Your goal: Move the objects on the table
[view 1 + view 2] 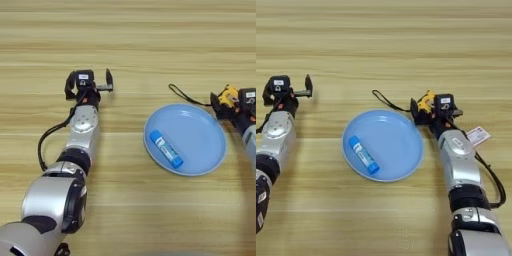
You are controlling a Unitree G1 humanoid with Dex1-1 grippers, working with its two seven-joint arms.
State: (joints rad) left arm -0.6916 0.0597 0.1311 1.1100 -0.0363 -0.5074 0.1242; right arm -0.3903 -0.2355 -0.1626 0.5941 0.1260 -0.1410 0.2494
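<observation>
**Right pincer at the tape measure at the plate's rim**

Nearest, in the lower middle of the frame, a round light-blue plastic plate (383, 146) sits on the light wooden plank tabletop (386, 45), and a blue cylindrical tube with a white label (363, 154) lies slantwise in its left half. No purple block shows in either view.

Just beyond the plate's upper right rim, the right pincer (423, 111) is open at the small yellow-and-black tape measure (427, 101), whose black strap (387, 102) trails left along the tabletop.

At the left, the left pincer (90, 85) rests spread wide and holds nothing, well apart from the plate.

The step in hand looks like reaching for the tape measure. The next move probably calls for closing on the tape measure.
</observation>
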